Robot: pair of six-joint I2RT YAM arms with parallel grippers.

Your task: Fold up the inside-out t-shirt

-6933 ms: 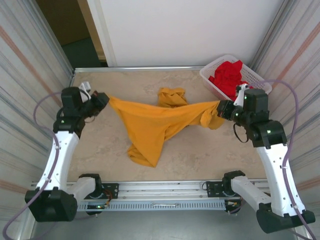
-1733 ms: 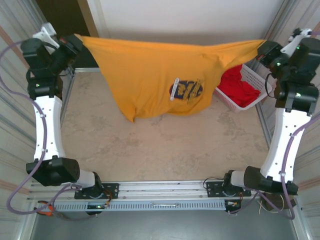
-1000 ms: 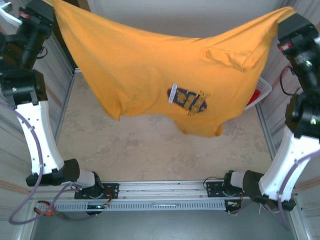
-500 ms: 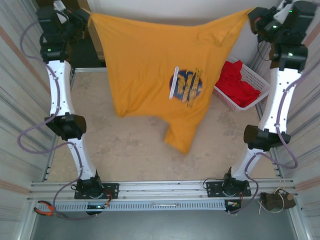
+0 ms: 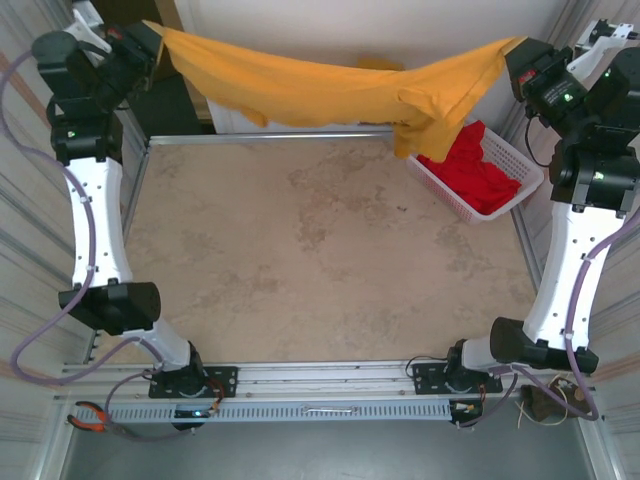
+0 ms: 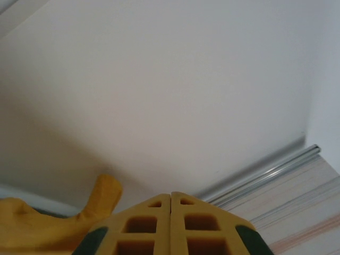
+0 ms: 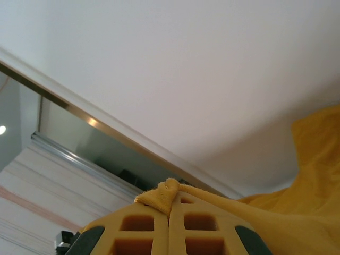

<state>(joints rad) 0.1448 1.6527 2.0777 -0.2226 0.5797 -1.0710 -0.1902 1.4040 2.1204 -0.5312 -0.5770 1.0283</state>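
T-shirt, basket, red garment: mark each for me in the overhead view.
t-shirt (image 5: 300, 92): top external view, middle of the stretched span.
white basket (image 5: 508, 198): top external view, near rim.
red garment (image 5: 470, 170): top external view, middle of the pile.

Basket: on the worktop, far right corner, along the right edge.
Garment: in the basket.
T-shirt: off the worktop, strung above its far edge from the far left corner to the far right corner. Its left end is pinched in the left pincer and its right end in the right pincer. A fold droops right of middle, over the basket's left end.
Left arm base, right arm base: near edge, side by side.
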